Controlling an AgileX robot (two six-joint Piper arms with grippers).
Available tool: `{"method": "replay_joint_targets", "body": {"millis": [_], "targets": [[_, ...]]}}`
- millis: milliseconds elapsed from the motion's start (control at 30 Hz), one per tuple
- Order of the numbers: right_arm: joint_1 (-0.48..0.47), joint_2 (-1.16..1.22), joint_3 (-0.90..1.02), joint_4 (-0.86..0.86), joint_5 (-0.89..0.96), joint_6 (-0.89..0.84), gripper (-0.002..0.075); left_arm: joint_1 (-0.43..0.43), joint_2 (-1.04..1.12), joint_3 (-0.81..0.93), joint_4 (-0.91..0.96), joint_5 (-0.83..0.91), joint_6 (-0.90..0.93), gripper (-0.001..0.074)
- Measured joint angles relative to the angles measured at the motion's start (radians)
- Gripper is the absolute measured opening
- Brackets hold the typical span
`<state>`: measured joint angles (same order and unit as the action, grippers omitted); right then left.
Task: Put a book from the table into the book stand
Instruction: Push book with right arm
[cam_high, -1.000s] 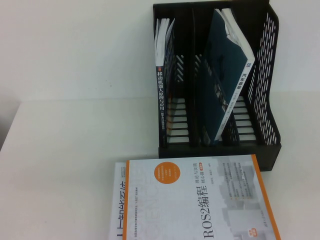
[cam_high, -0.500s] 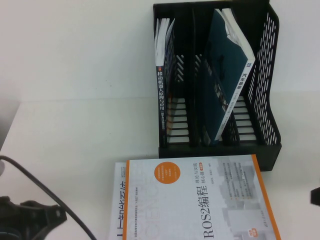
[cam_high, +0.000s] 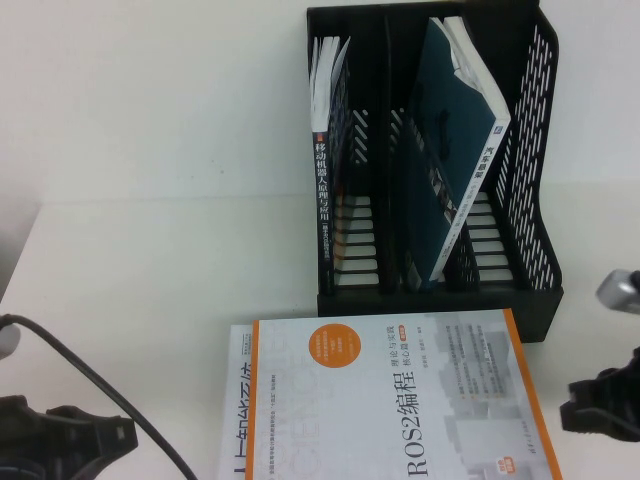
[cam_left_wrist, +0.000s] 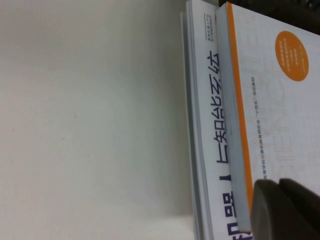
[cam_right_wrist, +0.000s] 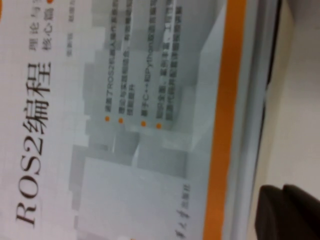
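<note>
High view: both closed, empty grippers, left gripper (cam_high: 60, 440) and right gripper (cam_high: 605, 405), flank the flat grey-white, orange-edged ROS2 paperback book (cam_high: 400, 400); open before gripping its edges, then lift toward the black three-slot plastic book stand (cam_high: 530, 180).

White table (cam_high: 150, 200): book stand (cam_high: 440, 300) standing; lower book (cam_high: 243, 400) lying flat.

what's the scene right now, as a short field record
book: flat on the table, on top of another book
book stand: upright behind it, right slot empty
left slot: dark book
middle slot: teal book, leaning
left gripper: shut, at the book's left edge
right gripper: shut, at its right edge
</note>
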<state>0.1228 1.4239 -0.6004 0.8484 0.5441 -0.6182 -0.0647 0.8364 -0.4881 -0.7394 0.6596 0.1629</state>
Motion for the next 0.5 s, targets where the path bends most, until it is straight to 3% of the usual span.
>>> {"method": "replay_joint_targets", "body": {"millis": [233,500], "targets": [[0.061,0.062,0.000,0.037,-0.038,-0.012,0.0005,0.000,0.000,0.000,-0.002,-0.016,0.004,-0.0004],[0.063,0.070,-0.002,0.050,-0.041,-0.008,0.0005,0.000,0.000,-0.001,-0.002,-0.029,0.013,-0.0004]]}}
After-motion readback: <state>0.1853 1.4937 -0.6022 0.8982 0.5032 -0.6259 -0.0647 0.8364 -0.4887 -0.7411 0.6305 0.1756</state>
